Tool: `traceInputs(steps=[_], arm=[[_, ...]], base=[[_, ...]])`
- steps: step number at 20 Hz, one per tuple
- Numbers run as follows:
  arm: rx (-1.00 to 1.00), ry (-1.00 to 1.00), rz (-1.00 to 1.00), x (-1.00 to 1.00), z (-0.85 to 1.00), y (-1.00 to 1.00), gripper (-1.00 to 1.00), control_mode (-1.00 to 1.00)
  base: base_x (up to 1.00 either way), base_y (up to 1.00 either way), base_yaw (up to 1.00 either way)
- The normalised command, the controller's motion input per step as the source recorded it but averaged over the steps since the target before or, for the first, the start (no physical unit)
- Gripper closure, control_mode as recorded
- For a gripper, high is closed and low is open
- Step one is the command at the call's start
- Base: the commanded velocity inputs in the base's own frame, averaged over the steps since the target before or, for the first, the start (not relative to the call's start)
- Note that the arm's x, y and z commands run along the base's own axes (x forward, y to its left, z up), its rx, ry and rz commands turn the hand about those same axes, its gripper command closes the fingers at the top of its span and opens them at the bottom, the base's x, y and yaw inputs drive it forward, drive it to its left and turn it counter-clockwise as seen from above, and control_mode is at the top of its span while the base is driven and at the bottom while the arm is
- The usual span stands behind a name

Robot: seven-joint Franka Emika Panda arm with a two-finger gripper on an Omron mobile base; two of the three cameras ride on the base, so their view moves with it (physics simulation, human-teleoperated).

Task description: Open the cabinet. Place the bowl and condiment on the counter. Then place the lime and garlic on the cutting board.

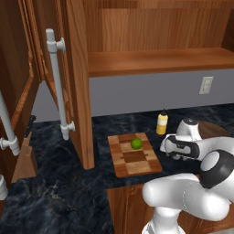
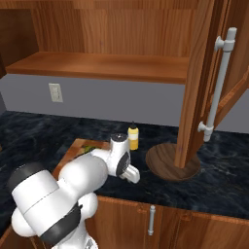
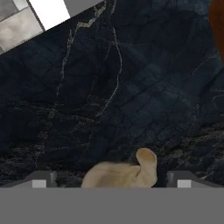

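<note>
Showing the cabinet (image 1: 77, 82) with its door swung open over the counter (image 1: 59, 196), the two base views place the task's items as follows. The cutting board (image 1: 135, 157) lies flat on the black stone near the front edge, and the lime (image 1: 136, 144) rests on its far half. The condiment (image 1: 162, 123) stands upright on the counter just beyond the board's far right corner, near the grey back wall. The bowl (image 2: 170, 163) sits on the counter to the right of the condiment, partly beneath the lower edge of the open door. In the hand view, the garlic (image 3: 127, 173) lies on the dark stone between the two finger tips (image 3: 41, 180), at the lower edge of the picture; whether either tip touches it cannot be told. The gripper (image 3: 111, 183) stands wide, its jaws well apart on either side of the bulb, holding nothing. A wall outlet (image 1: 206, 85) sits on the grey wall below the cabinet shelf (image 1: 160, 61). The door's grey bar handle (image 1: 58, 82) hangs vertical.
</note>
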Motion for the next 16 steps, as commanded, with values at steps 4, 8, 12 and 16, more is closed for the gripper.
traceInputs(steps=[4, 8, 12, 16], arm=[[0.0, 0.02, 0.0, 0.1, -0.22, 0.0, -1.0, -1.0], [0.0, 0.0, 0.0, 0.0, -0.06, 0.0, 1.0, -1.0], [0.0, 0.0, 0.0, 0.0, 0.0, 0.0, 1.0, -1.0], [-0.02, -0.02, 0.0, -0.01, 0.05, 0.07, 1.0, -1.0]], base=[[0.0, 0.0, 0.0], [0.0, 0.0, 0.0], [0.0, 0.0, 0.0], [0.0, 0.0, 0.0]])
